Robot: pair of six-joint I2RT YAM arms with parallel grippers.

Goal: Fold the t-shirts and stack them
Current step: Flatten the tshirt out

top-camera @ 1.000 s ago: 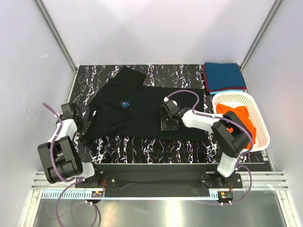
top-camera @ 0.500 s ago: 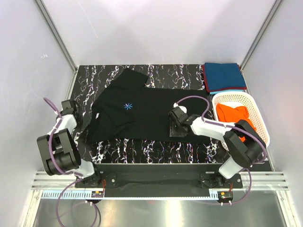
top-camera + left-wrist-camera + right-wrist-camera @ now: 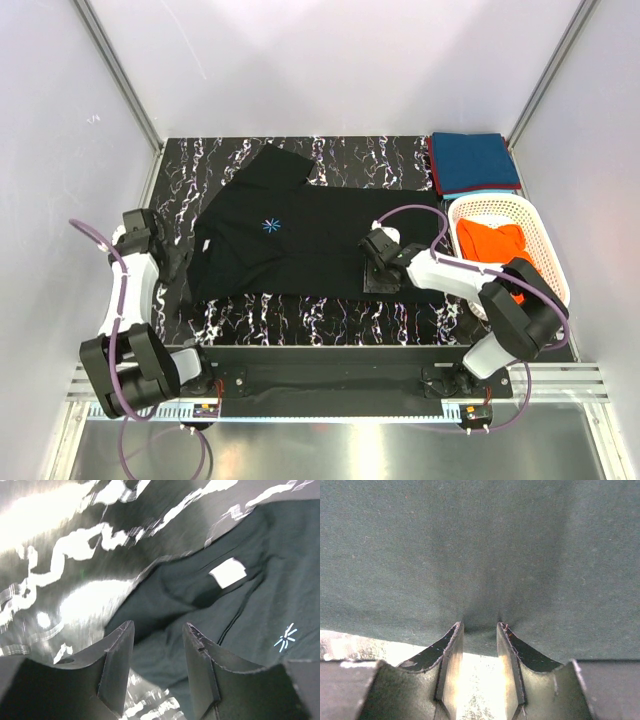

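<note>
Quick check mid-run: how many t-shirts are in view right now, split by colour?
black t-shirt: 1, spread on the table
teal-blue t-shirt: 1, folded, back right corner
dark red t-shirt: 1, only its edge shows under the teal-blue one
orange t-shirt: 1, bunched in the white basket
Total: 4

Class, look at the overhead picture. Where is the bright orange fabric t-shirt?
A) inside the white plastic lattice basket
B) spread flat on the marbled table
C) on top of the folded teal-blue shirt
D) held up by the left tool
A: the bright orange fabric t-shirt lies bunched inside the white plastic lattice basket.
</note>
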